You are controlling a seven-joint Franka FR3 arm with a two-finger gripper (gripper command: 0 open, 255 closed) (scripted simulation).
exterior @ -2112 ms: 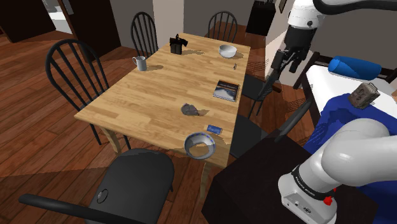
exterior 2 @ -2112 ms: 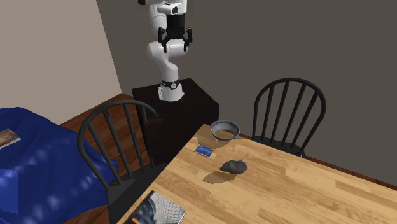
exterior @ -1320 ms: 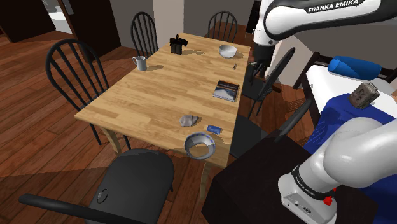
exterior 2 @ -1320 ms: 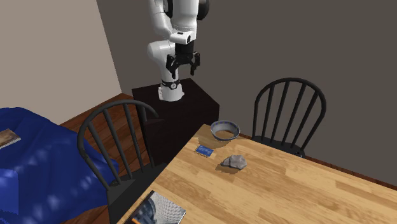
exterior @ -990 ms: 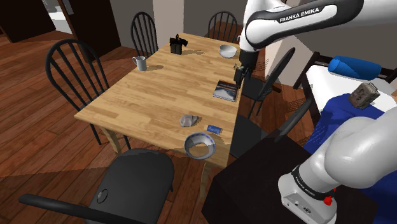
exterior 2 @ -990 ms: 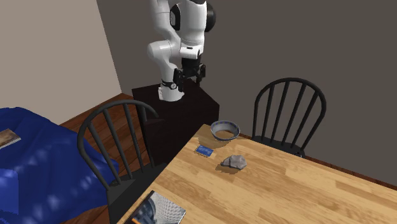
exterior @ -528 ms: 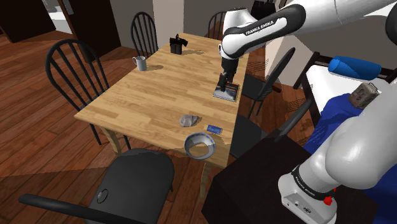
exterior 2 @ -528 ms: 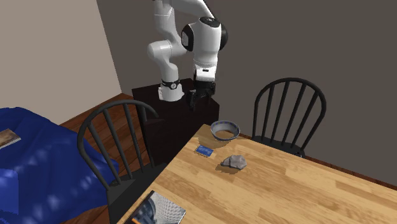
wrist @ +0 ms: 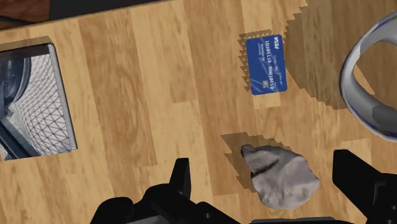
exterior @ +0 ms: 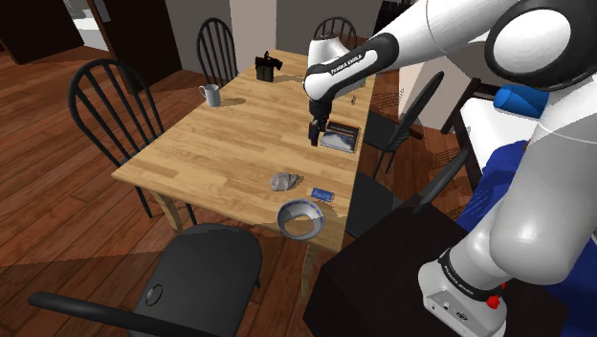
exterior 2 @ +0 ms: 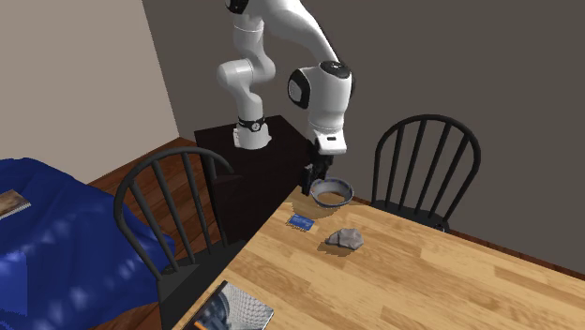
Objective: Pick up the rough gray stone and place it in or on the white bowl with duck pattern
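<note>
Rough gray stone: lies on the light wooden table near the corner closest to my stand, free on all sides. A small blue card lies just beside it, and a white bowl with a bluish rim sits near it at the table edge.

Claw: released, fingers spread wide, holding nothing. It hangs above the table, pointing down, and is not yet at stone height. Judgement: the jaws are pre-opened so they can straddle the stone on descent without a pause.

Wrist view: the stone shows between my two fingers, nearer one of them than the other, with no contact. The card lies beyond it, and the bowl's rim curves in at the side. A grey-patterned flat book lies well apart on the other side.

Bowl: I cannot make out any duck pattern from here. I take this one as the target because it is near the stone.

Step in hand: approach. Next move, as I judge it: centre over the stone, then lower. The lumpy shape may roll or slip under flat pads, so I would close across its narrower span. The short distance to the bowl favours a low carry.
</note>
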